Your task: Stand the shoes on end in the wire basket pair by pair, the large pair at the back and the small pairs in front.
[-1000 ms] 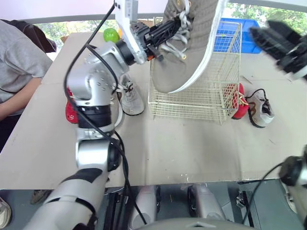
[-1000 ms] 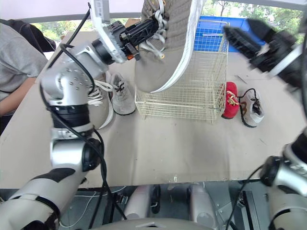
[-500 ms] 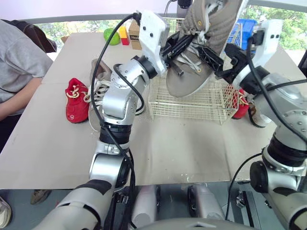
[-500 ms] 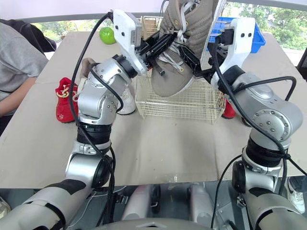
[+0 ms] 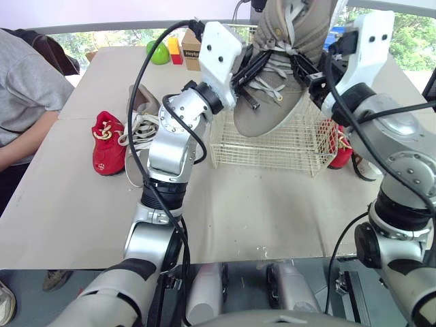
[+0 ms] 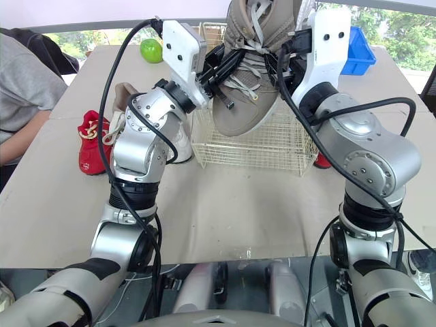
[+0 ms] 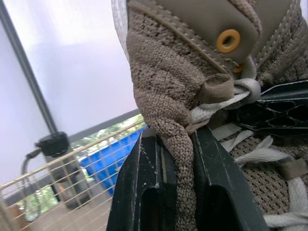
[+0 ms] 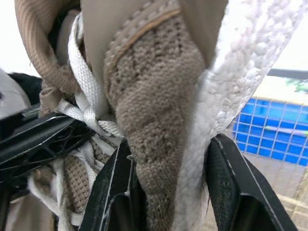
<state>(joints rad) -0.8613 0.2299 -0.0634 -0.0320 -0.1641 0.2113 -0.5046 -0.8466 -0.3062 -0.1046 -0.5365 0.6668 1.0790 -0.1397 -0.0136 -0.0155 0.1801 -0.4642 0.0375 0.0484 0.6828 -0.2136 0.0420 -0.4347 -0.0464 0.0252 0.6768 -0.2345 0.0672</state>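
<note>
A large tan shoe [image 5: 272,95] with a white sole hangs toe-down over the wire basket [image 5: 272,146]. My left gripper [image 7: 175,159] is shut on its knit tongue edge, by the laces. My right gripper [image 8: 168,183] clamps the shoe's side and white sole from the other side, fingers [image 8: 115,192] pressed against it. The second large tan shoe [image 5: 139,109] lies on the table left of the basket, next to a small red shoe [image 5: 105,143]. Right of the basket lie another red shoe [image 5: 340,146] and a small white shoe [image 5: 361,167], partly hidden by my right arm.
A person in a grey top [image 5: 27,102] sits at the table's left edge. A green apple [image 5: 159,51] and small boxes [image 5: 187,48] stand at the back. A blue crate [image 6: 354,51] sits behind the basket on the right.
My right gripper swung in from the right and closed on the shoe's side. The shoe stayed at about the same height and stands more upright over the basket. The left grip is unchanged.
</note>
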